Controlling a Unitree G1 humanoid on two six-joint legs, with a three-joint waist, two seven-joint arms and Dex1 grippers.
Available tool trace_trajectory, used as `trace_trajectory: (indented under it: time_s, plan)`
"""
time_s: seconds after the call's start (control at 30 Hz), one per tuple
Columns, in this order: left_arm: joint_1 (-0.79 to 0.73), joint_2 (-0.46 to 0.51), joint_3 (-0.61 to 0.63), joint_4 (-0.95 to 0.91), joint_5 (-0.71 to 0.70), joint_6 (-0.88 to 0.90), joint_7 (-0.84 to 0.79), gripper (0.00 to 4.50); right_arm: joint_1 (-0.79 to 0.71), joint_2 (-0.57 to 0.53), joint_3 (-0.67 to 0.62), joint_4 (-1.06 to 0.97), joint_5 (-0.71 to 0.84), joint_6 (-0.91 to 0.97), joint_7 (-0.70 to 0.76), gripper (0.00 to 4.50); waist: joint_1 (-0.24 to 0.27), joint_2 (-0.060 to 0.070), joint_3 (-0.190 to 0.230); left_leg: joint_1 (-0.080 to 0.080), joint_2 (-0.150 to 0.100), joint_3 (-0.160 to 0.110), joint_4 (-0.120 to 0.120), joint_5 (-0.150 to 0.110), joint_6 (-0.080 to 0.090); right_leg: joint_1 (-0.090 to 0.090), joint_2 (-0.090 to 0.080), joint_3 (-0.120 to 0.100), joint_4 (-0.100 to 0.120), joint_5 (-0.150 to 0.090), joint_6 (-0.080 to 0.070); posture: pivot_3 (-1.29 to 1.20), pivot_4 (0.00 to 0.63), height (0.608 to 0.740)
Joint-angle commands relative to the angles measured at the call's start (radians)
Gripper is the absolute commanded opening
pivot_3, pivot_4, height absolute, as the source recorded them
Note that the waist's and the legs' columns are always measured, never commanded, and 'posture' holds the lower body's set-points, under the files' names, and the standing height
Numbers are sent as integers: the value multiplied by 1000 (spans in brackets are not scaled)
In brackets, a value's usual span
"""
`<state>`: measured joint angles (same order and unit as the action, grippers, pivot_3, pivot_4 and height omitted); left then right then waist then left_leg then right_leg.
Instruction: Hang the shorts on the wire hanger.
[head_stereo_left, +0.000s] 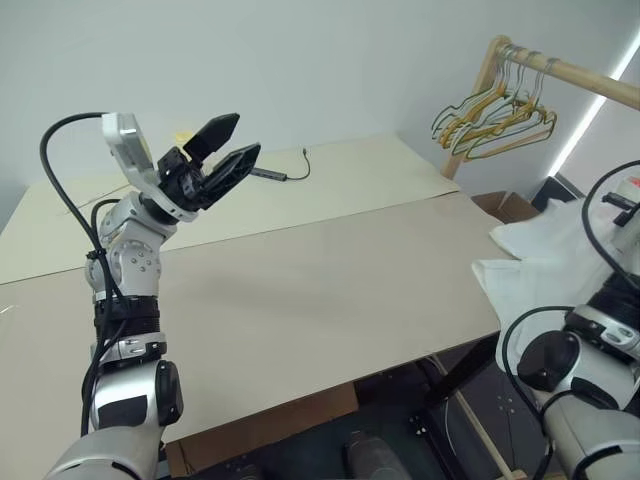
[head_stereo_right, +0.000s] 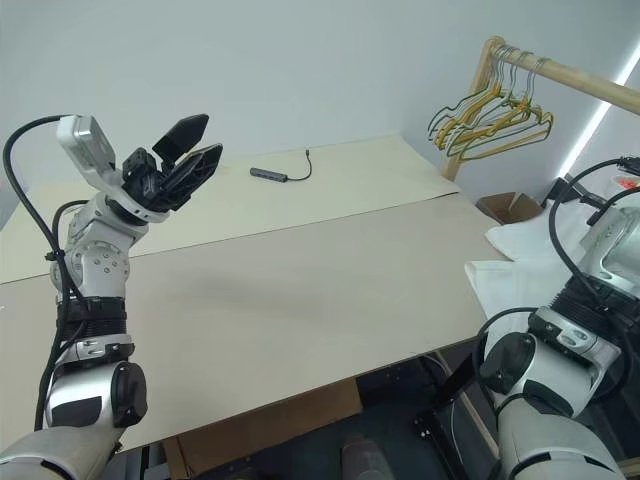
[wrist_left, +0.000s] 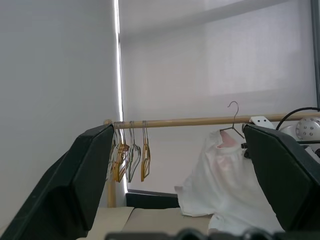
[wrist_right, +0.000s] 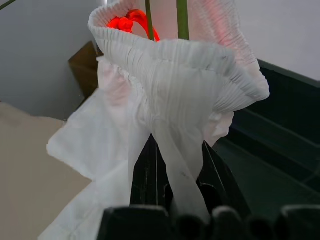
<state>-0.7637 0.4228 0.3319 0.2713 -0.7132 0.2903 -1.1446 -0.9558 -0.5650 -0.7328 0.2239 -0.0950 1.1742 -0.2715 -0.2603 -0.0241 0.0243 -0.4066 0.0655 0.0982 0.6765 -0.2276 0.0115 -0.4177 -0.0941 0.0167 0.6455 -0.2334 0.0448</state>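
My right gripper (wrist_right: 170, 165) is clenched on the shorts (wrist_right: 175, 85), lifting them off the table (head_stereo_left: 300, 290) at my three o'clock, on the hanger (wrist_left: 233, 120) at the rail (wrist_left: 190, 121). Left gripper (head_stereo_left: 228, 150) released, empty. Next, I judge: hook hanger over rail.

Table (head_stereo_left: 300, 300): a pale tan top made of two boards, with a seam running across between the near board and the far one. Its far edge meets a plain light wall (head_stereo_left: 300, 60).

Cable adapter (head_stereo_right: 268, 175): a small dark block with a thin black lead, lying flat on the far board of the table, near the wall.

Wooden rail (head_stereo_left: 575, 75): a round pole on a slanted post, standing off the table's far right corner. A bunch of yellow, green and grey hangers (head_stereo_left: 495, 115) hangs from it near the post.

Cardboard box (head_stereo_left: 505, 205): brown, open, just beyond the table's right edge, below the rail.
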Motion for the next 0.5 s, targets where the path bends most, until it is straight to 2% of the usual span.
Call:
trace_trajectory:
  time_s: [0.03,0.27,0.5]
  plan:
    - [0,7,2,-43,-22,3,12,4465,-52,-56,-22,61,26,-67,-20,0,0,0,0,0,0,0,0,0,0,0,0,0,0,0,0,-190,0,740]
    - [11,5,-3,-71,-37,14,3,4465,-105,-124,-74,261,79,-55,-50,0,-1,0,0,1,0,0,-1,0,0,2,0,0,-1,0,0,-192,0,740]
    - [31,16,-15,-100,-54,30,-12,4465,-111,-114,-67,307,105,-21,-99,0,-1,0,0,2,0,-1,-2,0,0,3,0,0,-3,0,0,-188,0,740]
